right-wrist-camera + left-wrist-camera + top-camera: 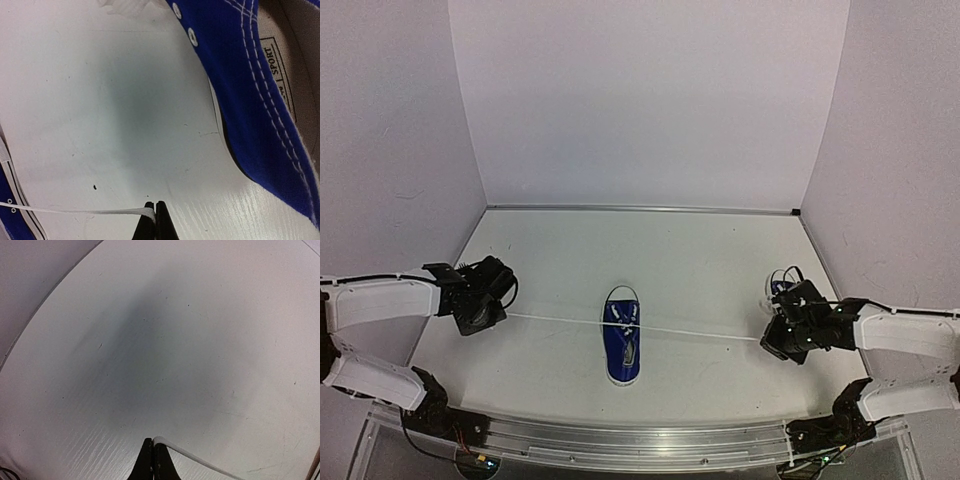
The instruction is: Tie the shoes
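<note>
Pinching the white lace, both grippers are clenched and stand well apart, one toward the left edge of the table and one toward the right edge. The left gripper (pixel 152 449) has its jaws closed on one end of the lace (pixel 187 456), which leaves the tips and runs off to the right over the bare table (pixel 150 340). The right gripper (pixel 155 209) grasps the other end in the same way, jaws tight together, and the lace goes off flat to the left.

Between them, about the middle of the table, lies a blue sneaker (pixel 622 340), lengthwise from near to far, with a white sole rim. The lace crosses it as one straight line from gripper to gripper.

Farther back, by the right edge, the second sneaker (pixel 240 90) sits just behind the right gripper. From above the arm hides most of it. The wrist view shows only its blue side, white stitching, two eyelets and an inner label reading SPORT; the rest is cut off.
</note>
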{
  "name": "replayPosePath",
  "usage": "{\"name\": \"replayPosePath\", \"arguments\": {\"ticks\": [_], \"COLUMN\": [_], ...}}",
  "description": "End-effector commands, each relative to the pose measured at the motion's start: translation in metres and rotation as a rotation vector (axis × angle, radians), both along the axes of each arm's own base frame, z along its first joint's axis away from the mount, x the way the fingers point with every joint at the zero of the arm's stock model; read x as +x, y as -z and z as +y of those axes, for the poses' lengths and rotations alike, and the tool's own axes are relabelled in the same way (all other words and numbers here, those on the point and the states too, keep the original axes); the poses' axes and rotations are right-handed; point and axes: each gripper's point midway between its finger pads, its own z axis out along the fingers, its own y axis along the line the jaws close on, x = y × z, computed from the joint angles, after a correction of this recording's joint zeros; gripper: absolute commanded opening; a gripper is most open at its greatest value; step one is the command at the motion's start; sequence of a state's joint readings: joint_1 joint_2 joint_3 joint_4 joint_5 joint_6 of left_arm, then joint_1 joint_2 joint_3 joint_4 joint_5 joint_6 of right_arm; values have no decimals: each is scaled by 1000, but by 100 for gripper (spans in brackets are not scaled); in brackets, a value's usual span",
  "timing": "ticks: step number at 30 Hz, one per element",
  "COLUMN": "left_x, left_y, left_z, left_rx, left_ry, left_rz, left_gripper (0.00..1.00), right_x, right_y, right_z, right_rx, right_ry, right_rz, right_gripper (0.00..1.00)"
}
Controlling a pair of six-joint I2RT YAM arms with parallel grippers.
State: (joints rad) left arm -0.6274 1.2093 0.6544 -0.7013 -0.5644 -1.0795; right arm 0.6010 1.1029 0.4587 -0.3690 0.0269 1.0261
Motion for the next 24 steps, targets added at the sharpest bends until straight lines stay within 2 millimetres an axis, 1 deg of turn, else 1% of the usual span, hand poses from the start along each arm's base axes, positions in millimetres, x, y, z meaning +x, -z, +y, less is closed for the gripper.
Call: {"name": "replayPosePath", "arguments": {"ticks": [1,3,5,8,10,11,14,15,17,20,23,24], "left_x": [0,4,13,28,33,34,36,37,37,35,34,34], "left_y": [4,8,12,11,8,8,12,15,21,29,31,31], "left_z": [19,11,-8,-35,-45,-47,-53,-55,-60,-63,-63,-63], "left_rx": [67,43,-5,-41,-48,-48,-44,-46,-58,-77,-78,-77], "left_ry": [-47,-5,82,216,266,280,306,315,328,331,331,332], "left_rz": [7,13,16,26,25,29,61,73,90,101,108,110], "left_gripper": [0,0,0,0,0,1,16,19,19,19,20,22], "right_x": [-8,-4,2,17,24,27,36,38,39,39,38,37], "right_y": [14,15,12,1,-6,-9,-14,-13,-9,2,12,16], "right_z": [-31,-25,-11,22,39,44,53,55,59,65,69,70], "right_rx": [-176,-166,-125,-26,6,3,-6,-8,-5,-5,-4,-5], "right_ry": [56,20,-35,-171,-261,-299,-348,-359,-374,-403,-431,-441], "right_rz": [75,73,58,0,-27,-34,-46,-40,-22,23,52,65], "right_gripper": [0,0,0,0,0,0,0,0,2,2,4,5]}}
